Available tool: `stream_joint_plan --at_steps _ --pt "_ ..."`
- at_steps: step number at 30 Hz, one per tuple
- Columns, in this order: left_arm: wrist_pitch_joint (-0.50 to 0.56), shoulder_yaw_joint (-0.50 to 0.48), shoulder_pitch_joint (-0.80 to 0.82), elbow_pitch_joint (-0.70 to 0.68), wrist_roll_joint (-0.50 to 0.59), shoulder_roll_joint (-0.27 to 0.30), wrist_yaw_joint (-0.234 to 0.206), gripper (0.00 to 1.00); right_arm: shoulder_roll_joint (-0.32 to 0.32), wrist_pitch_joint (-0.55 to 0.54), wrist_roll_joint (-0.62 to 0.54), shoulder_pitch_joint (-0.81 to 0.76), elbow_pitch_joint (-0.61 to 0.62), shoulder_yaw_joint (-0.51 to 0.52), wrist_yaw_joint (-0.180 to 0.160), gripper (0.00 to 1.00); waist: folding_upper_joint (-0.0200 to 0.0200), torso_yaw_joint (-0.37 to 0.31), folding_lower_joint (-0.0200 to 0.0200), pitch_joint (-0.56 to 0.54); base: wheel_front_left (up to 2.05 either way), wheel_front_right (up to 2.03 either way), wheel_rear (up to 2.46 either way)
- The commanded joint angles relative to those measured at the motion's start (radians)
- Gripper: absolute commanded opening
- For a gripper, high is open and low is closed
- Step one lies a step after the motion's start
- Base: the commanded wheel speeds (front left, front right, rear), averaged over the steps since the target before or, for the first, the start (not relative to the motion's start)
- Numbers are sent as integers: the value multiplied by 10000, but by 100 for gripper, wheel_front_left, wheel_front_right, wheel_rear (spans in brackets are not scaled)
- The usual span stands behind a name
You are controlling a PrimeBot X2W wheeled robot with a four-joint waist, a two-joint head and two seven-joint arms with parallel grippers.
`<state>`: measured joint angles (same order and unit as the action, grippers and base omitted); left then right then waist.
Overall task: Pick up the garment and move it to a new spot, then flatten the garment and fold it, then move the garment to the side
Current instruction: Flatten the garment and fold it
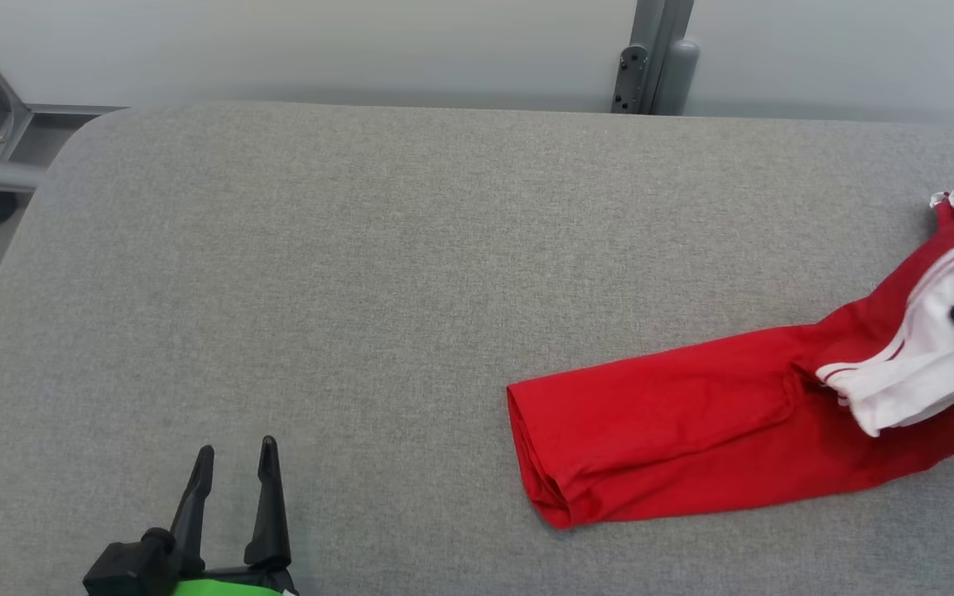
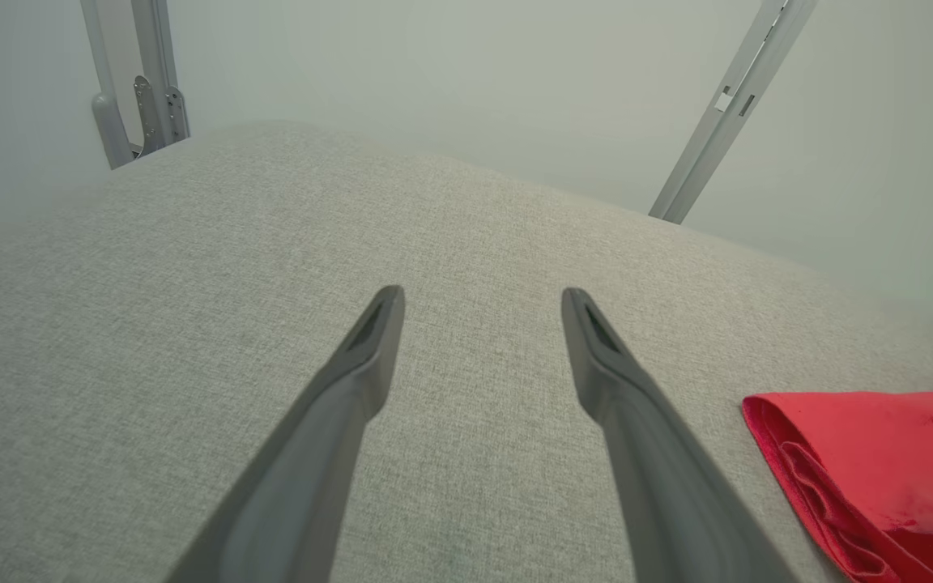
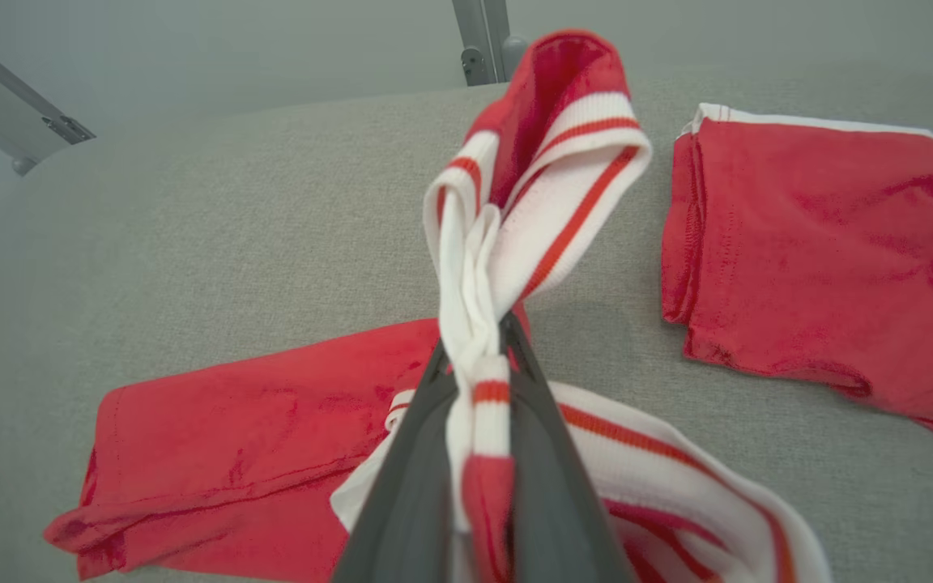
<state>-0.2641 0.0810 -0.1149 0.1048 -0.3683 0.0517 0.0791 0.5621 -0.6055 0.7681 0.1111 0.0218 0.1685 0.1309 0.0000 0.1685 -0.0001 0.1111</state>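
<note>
At three o'clock on the tabletop [image 1: 361, 248], our right pincer [image 3: 479, 344] grips the garment [image 1: 676, 430]; left pincer [image 1: 237, 447] wide; moving, flattening, folding remain.

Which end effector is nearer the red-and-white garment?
Right: right end effector is shut on the red-and-white fabric garment; left end effector sits open, apart from it.

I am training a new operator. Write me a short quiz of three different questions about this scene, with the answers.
1. True or false: the right gripper is shut on the garment's striped white band.
2. Which gripper stands open above the table? A) left gripper B) right gripper
3. Fill in: the garment's body is mostly ___.
Key: 1 true; 2 A; 3 red.
</note>
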Motion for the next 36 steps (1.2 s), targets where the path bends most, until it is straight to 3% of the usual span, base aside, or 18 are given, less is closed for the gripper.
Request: stream_joint_plan --at_steps 1,7,11,16,25,36 --pt "2 71 -48 31 -33 -12 2 100 -192 -58 8 -139 393 -457 -5 0 0 -81 1 111 0 0 0" --pt "4 396 388 82 -131 -9 -25 100 -1305 127 -312 -24 1229 -3089 -5 0 0 -58 1 399 0 0 0" --pt "2 571 626 175 -151 -10 -24 100 -2297 815 -624 348 644 -4483 -3 0 0 59 1 605 0 0 0" --pt "2 638 814 269 -154 -9 -13 100 -3236 1663 -790 722 -391 -5366 -3 0 0 246 1 735 0 0 0" --pt "2 712 872 395 -227 -10 -82 100 -3686 2416 -858 764 -1386 -5822 -3 0 0 460 1 776 0 0 0" --pt "2 665 872 492 -153 -10 -97 100 -3619 2439 -653 826 -1550 -6355 -3 0 0 253 1 637 0 0 0"
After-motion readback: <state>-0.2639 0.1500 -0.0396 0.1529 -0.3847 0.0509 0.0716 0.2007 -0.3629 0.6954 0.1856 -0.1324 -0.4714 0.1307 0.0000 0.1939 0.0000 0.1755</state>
